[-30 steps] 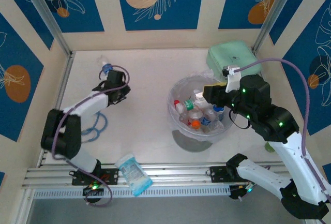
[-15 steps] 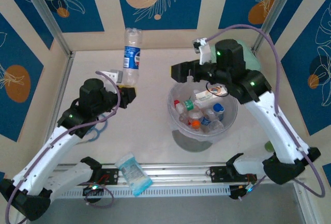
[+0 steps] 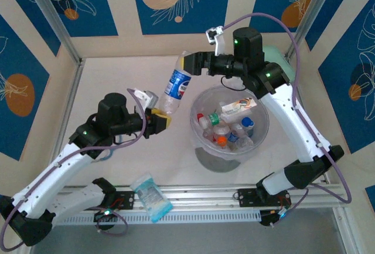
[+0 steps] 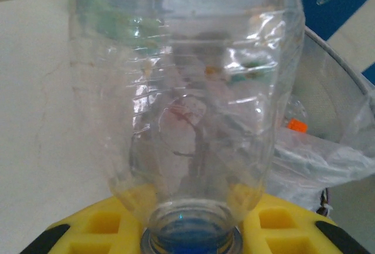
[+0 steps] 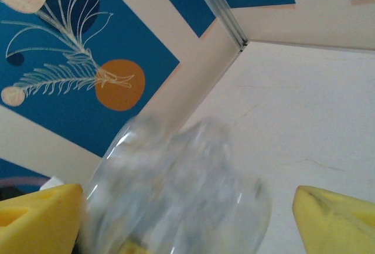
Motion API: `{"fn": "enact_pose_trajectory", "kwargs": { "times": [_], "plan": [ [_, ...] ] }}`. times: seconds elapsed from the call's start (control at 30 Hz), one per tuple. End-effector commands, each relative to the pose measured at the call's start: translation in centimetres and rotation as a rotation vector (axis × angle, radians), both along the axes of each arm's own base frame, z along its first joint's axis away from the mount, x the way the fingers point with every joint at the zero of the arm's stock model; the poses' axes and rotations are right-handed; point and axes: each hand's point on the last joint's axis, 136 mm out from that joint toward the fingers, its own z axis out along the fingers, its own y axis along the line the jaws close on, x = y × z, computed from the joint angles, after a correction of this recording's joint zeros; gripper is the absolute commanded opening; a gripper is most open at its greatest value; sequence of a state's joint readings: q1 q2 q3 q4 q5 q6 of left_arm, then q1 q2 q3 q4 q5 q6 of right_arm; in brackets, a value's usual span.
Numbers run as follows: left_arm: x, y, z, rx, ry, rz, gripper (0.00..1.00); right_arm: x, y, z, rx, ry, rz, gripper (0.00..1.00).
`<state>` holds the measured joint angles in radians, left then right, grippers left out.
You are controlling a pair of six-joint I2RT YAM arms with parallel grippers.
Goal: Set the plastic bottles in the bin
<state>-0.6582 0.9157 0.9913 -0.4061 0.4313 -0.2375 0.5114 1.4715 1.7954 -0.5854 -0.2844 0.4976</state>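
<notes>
While left gripper [image 3: 159,119] is clamping the bottle [image 3: 176,87] by its neck, right gripper [image 3: 186,64] is sitting spread wide around its base.
Bottle is hanging tilted in the air, blue label, base up, just left of the bin [image 3: 265,131]. On the right wrist view, yellow fingers [image 5: 36,219] are flanking the blurred base, one of them clear of it. Bin is holding other bottles [image 3: 225,128].

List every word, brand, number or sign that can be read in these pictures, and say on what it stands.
Only one word can be read.
Raised bottle: blue label with white letters reading PEPSI.
Blue-and-white packet: print too small.
Bottles in the bin: coloured labels, too small.
</notes>
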Motion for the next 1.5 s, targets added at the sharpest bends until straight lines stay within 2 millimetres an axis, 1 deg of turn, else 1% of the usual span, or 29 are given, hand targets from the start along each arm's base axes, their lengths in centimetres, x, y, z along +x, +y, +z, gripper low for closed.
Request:
{"fn": "enact_pose_trajectory", "kwargs": {
  "times": [0.0,0.1,0.17,0.27,0.3,0.33,0.4,0.43,0.47,0.53,0.57,0.63,0.73,0.83,0.93,1.03,1.1,1.2,1.33,1.47],
  "plan": [
    [-1.2,-1.0,1.1,-0.007,-0.053,-0.092,0.00,0.2,-0.3,1.7,0.064,0.007,0.017,0.84],
    [-1.0,-1.1,1.1,0.002,-0.062,-0.091,0.00,0.0,-0.6,1.7,0.067,0.004,0.018,0.64],
    [-0.8,-1.3,0.9,0.006,-0.065,-0.090,0.00,-0.2,-1.0,1.8,0.066,-0.003,0.015,0.49],
    [-0.6,-1.4,0.9,0.007,-0.074,-0.086,0.00,-0.5,-1.4,2.3,0.072,-0.016,0.013,0.31],
    [-0.4,-1.4,0.9,0.008,-0.077,-0.077,0.05,-0.6,-1.6,2.5,0.073,-0.022,0.013,0.27],
    [-0.3,-1.4,1.0,0.007,-0.081,-0.072,0.13,-0.8,-1.7,2.9,0.077,-0.031,0.015,0.25],
    [-0.1,-1.3,1.1,0.002,-0.091,-0.059,0.37,-1.0,-2.0,3.6,0.083,-0.052,0.013,0.24],
    [0.0,-1.2,1.3,-0.003,-0.097,-0.051,0.55,-1.2,-2.3,4.1,0.084,-0.067,0.008,0.23],
    [0.0,-1.1,1.5,-0.010,-0.104,-0.041,0.69,-1.4,-2.6,4.6,0.087,-0.084,0.004,0.21],
    [0.1,-0.9,1.9,-0.027,-0.118,-0.023,0.86,-1.8,-3.6,5.7,0.088,-0.120,-0.018,0.18],
    [0.2,-0.7,2.1,-0.033,-0.123,-0.010,0.91,-2.1,-4.2,6.3,0.091,-0.140,-0.033,0.17],
    [0.6,-0.4,2.6,-0.042,-0.131,0.023,0.97,-2.9,-5.6,7.6,0.094,-0.182,-0.065,0.16],
    [1.6,0.1,3.5,-0.056,-0.134,0.093,0.98,-4.2,-8.7,9.3,0.078,-0.255,-0.160,0.13],
    [2.9,0.2,4.7,-0.065,-0.127,0.158,0.98,-5.7,-12.1,10.0,0.028,-0.325,-0.284,0.08],
    [4.3,-0.7,5.6,-0.092,-0.097,0.185,0.97,-7.3,-15.1,10.1,-0.028,-0.389,-0.392,0.01],
    [6.3,-2.0,5.5,-0.133,-0.062,0.218,0.96,-7.8,-17.0,9.1,-0.099,-0.429,-0.476,0.00],
    [7.8,-2.6,4.6,-0.142,-0.041,0.253,0.96,-7.5,-17.6,7.9,-0.146,-0.429,-0.501,0.00],
    [8.9,-3.8,3.8,-0.175,0.001,0.258,0.95,-6.6,-17.6,6.1,-0.197,-0.411,-0.498,0.00],
    [9.2,-4.6,3.2,-0.195,0.028,0.255,0.94,-4.5,-17.6,3.9,-0.248,-0.386,-0.512,0.00],
    [9.2,-5.0,2.1,-0.169,0.037,0.260,0.93,-2.8,-16.6,2.2,-0.259,-0.358,-0.474,0.00]
  ]
}}
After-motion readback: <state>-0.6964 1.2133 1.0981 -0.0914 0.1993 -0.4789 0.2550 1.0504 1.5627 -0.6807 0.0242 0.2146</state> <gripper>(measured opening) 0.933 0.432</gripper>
